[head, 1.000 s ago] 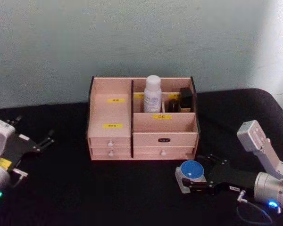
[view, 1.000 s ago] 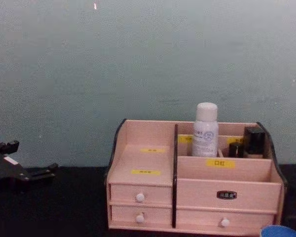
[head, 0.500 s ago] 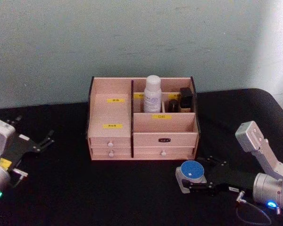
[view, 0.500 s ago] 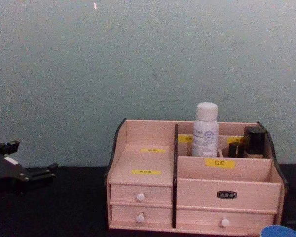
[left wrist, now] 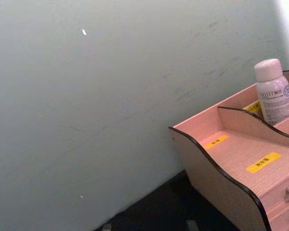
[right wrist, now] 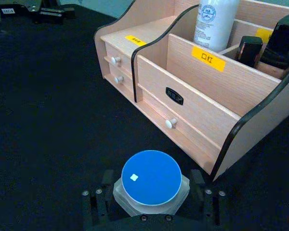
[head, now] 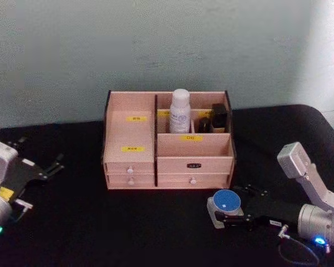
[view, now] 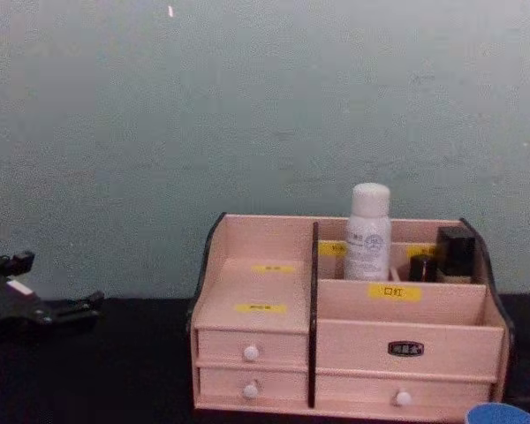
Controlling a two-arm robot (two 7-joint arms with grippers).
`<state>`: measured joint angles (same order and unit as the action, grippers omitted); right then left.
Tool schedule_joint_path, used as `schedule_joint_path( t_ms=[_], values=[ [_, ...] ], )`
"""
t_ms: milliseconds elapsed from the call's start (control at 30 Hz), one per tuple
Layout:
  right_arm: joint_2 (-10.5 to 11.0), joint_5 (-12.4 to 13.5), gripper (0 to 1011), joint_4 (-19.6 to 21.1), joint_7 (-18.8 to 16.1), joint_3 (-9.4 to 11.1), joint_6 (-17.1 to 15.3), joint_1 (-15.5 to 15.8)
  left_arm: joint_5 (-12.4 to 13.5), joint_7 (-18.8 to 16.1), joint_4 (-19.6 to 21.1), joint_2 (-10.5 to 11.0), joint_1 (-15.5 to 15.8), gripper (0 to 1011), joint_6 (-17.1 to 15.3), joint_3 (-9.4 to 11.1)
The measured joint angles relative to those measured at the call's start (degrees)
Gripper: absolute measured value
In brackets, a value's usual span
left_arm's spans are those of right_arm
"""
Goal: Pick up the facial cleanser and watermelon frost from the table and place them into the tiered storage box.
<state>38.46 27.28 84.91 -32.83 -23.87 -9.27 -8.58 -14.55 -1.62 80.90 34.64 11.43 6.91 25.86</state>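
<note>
- The left gripper (head: 54,164) sits low over the left end of the black, matte, cloth-like counter (head: 156,228), well apart from the box. Its jaws are spread and empty. By appearance it is parked clear of the work zone.
- The tiered storage box (head: 131,133), of light pink wood grain with dark curved side edges, stands at the centre rear, against the wall. Its open tops face up and its drawers face the robot, so top loading looks unobstructed. The tiers step down toward the front. Yellow labels mark the compartments, and small white round knobs (head: 192,181) mark the drawers.
- A white cylindrical plastic bottle with a rounded cap (head: 180,111) stands upright in a rear compartment. It is probably one task item already stowed.
- Two small dark, boxy containers (head: 219,117) stand in the rear right compartments.
- A squat white jar with a smooth flat round blue lid (head: 226,201) lies just in front of the box's right end. It is judged the remaining task item.
- The right gripper (right wrist: 151,190) reaches in low from the right. Its jaws stand open on opposite sides of the jar's white faceted base. This side placement leaves the lid free.
</note>
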Motion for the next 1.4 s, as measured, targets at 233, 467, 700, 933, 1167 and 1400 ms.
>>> schedule_joint_path(
  t_ms=[233, 467, 700, 933, 1167, 1400],
  values=[
    [0.1, 0.4, 1000, -0.3, -0.4, -0.3, -0.3, -0.3, 0.0, 0.0, 0.0, 0.0, 0.0, 1001, 0.0, 0.0],
    [0.1, 0.7, 1000, -0.6, -0.6, -0.5, -0.5, -0.6, 0.0, 0.0, 0.0, 0.0, 0.0, 1001, 0.0, 0.0],
    [0.0, 0.9, 1000, -0.7, -0.4, -0.6, -0.7, -0.7, 0.0, 0.0, 0.0, 0.0, 0.0, 1001, 0.0, 0.0],
    [0.1, 0.9, 1000, -0.7, -0.4, -0.6, -0.7, -0.7, 0.0, 0.0, 0.0, 0.0, 0.0, 1001, 0.0, 0.0],
    [0.1, 0.9, 999, -0.6, -0.5, -0.5, -0.6, -0.6, 0.0, 0.0, 0.0, 0.0, 0.0, 1001, 0.0, 0.0],
    [0.1, 0.8, 838, -0.6, -0.5, -0.5, -0.6, -0.6, 0.0, 0.0, 0.0, 0.0, 0.0, 1001, 0.0, 0.0]
  ],
)
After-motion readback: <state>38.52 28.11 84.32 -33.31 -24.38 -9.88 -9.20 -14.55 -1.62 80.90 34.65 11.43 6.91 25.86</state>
